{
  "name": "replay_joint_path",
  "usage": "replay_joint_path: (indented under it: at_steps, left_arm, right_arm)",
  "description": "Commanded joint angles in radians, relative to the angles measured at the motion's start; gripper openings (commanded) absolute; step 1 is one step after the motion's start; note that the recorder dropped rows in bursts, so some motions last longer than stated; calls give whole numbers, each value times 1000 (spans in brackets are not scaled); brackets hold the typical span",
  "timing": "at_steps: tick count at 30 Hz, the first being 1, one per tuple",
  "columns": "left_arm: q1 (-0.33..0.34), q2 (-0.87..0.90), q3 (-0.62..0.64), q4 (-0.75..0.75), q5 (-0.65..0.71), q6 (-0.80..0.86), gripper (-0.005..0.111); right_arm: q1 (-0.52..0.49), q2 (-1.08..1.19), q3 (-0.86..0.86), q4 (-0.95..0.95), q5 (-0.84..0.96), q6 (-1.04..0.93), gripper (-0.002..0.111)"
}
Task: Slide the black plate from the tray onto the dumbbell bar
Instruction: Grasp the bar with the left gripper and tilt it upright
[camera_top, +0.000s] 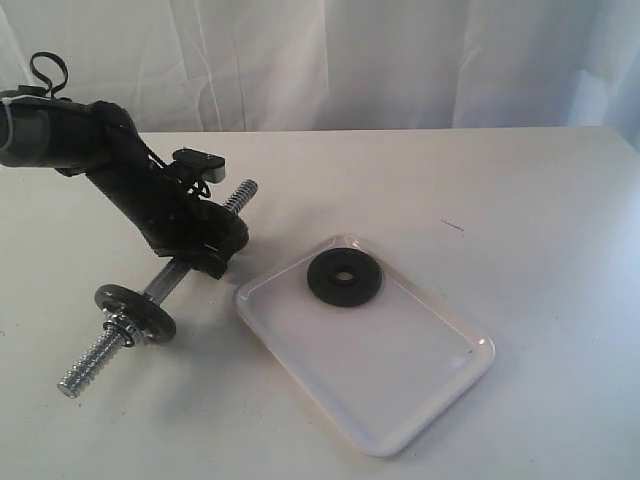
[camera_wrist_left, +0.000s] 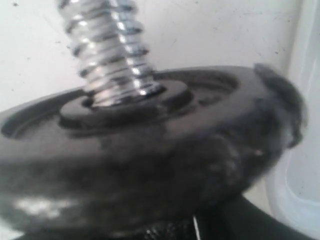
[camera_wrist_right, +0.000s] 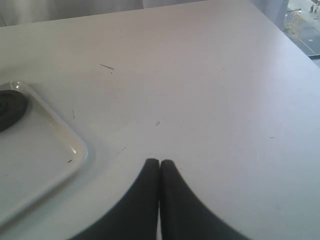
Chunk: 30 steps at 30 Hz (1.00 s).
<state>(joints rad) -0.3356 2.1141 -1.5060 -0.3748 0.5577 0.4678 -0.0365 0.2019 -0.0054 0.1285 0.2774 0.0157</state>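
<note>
Plate (camera_top: 344, 277): flat on tray (camera_top: 400, 385), in the corner nearest bar.
Bar (camera_top: 168, 282): tilted, carrying one disc (camera_top: 135, 312), left gripper closing around it mid-length.
Right gripper (camera_wrist_right: 159, 163): fingers pressed together, empty, above table (camera_wrist_right: 225, 100).

**Right gripper closed above bare table, tray at frame edge**

The right gripper (camera_wrist_right: 159, 163) fills the middle of one frame edge, its two dark fingers (camera_wrist_right: 145, 200) pressed together with tips touching and nothing between them. It stands over the white table (camera_wrist_right: 210, 100), well apart from everything else. The tray (camera_wrist_right: 47, 150), glossy white with a rounded corner and low rim, enters from a side edge of the frame. On it lies the black plate (camera_wrist_right: 11, 109), mostly cut off by that edge. A short dark scratch mark (camera_wrist_right: 106, 67) shows on the table beyond the tray.
</note>
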Motion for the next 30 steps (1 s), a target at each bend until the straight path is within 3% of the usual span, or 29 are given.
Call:
replay_joint_path:
  at_steps: [1, 12, 30]
  left_arm:
    - [-6, 25, 15, -9, 72, -1, 0]
    - [-6, 6, 15, -11, 16, 1, 0]
    - [-6, -201, 15, -13, -11, 1, 0]
  right_arm:
    - [-5, -2, 5, -2, -11, 6, 0]
    - [-5, -2, 5, -2, -10, 6, 0]
    - [-5, -2, 5, -2, -10, 6, 0]
